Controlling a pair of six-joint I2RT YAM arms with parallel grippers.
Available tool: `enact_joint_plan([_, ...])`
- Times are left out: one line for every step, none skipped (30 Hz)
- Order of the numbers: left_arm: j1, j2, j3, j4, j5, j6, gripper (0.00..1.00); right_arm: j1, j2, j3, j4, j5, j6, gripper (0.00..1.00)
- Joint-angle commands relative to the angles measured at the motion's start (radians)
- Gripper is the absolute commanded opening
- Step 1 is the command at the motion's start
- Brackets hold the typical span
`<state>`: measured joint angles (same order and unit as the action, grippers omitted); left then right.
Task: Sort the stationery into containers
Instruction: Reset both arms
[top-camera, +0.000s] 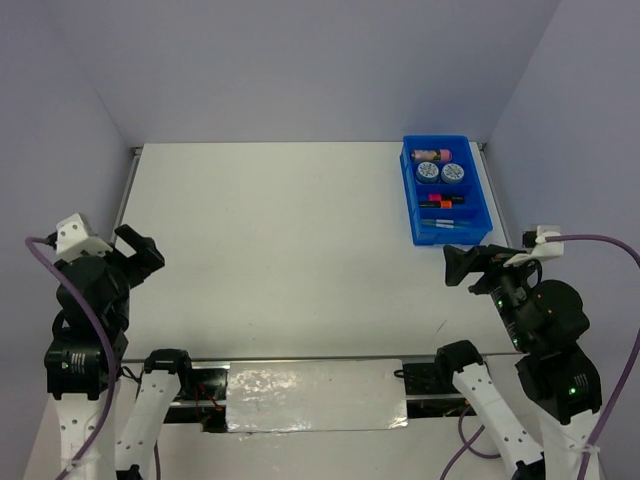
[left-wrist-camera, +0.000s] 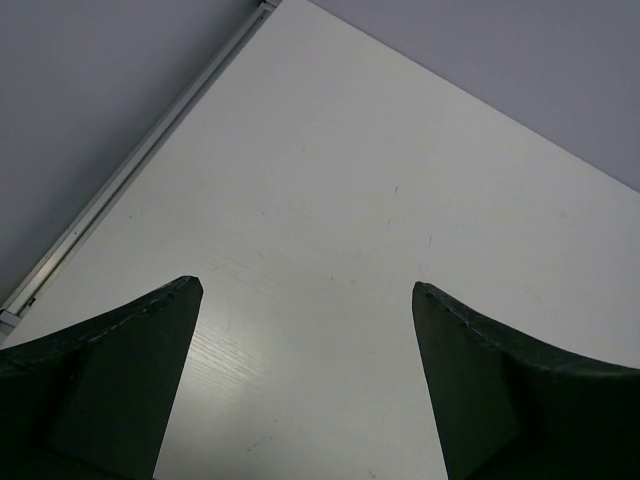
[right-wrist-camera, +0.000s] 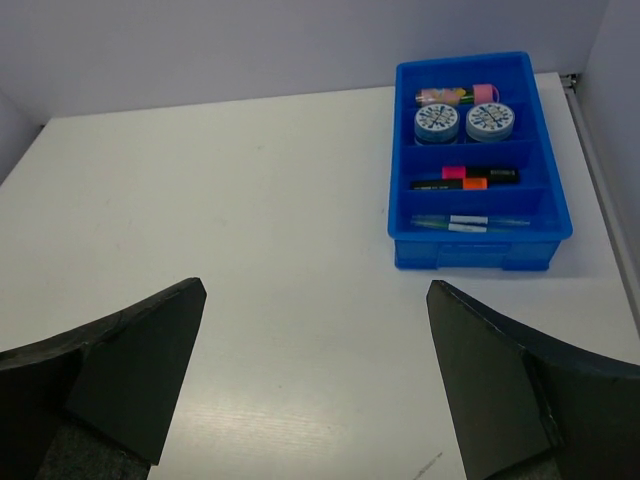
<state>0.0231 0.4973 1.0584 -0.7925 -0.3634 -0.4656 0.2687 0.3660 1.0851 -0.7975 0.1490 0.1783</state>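
Top view: white worktop (top-camera: 280, 250), enclosed by pale walls on three sides. Blue compartment tray (right-wrist-camera: 480, 255) sits at the far right corner of the worktop, long axis running away from the arms. Ridges divide it into three compartments.

Contents, far to near (right wrist view):
- farthest compartment: pink cylindrical bottle (right-wrist-camera: 455, 95), lying on its side.
- same compartment: two round blue-white tubs (right-wrist-camera: 437, 122), side by side, lids up.
- second: two short black highlighters, pink-capped one (right-wrist-camera: 480, 173) just behind orange-capped one (right-wrist-camera: 447, 184), both lying crosswise.
- nearest: thin pens (right-wrist-camera: 468, 222), lying crosswise; exact count cannot be told.

All stationery seen lies inside the tray.

Left end effector (top-camera: 150, 250): at the near left of the worktop, well apart from the tray, fingers spread wide, nothing between them. Its wrist view shows only bare worktop and the left edge rail.

Right end effector (top-camera: 452, 266): near right, just short of the tray's near end, fingers spread wide, nothing between them. It faces the tray and touches nothing.
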Motion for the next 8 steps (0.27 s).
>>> enact_joint_plan([0.001, -0.034, -0.008, 0.009, 0.015, 0.028, 0.99, 0.012, -0.013, -0.008, -0.008, 0.003, -0.025, 1.00])
enact_joint_plan([0.000, -0.045, -0.017, 0.015, 0.011, 0.027, 0.99, 0.012, -0.016, -0.010, -0.005, 0.001, -0.026, 1.00])
enact_joint_plan([-0.003, -0.046, -0.029, 0.021, 0.004, 0.024, 0.99, 0.012, -0.021, -0.011, 0.000, -0.003, -0.030, 1.00])
enact_joint_plan([-0.005, -0.042, -0.031, 0.025, -0.002, 0.021, 0.99, 0.012, -0.022, -0.010, -0.003, -0.009, -0.027, 1.00])
enact_joint_plan([-0.012, -0.037, -0.032, 0.026, -0.003, 0.021, 0.99, 0.013, -0.024, -0.005, -0.005, -0.012, -0.025, 1.00])
enact_joint_plan([-0.014, -0.033, -0.029, 0.024, -0.003, 0.021, 0.99, 0.014, -0.027, -0.007, -0.002, -0.017, -0.025, 1.00])
enact_joint_plan([-0.014, -0.025, -0.028, 0.026, -0.002, 0.021, 0.99, 0.014, -0.029, -0.007, 0.001, -0.023, -0.025, 1.00])
enact_joint_plan([-0.014, -0.020, -0.028, 0.029, 0.000, 0.019, 0.99, 0.014, -0.027, -0.008, 0.003, -0.019, -0.023, 1.00])
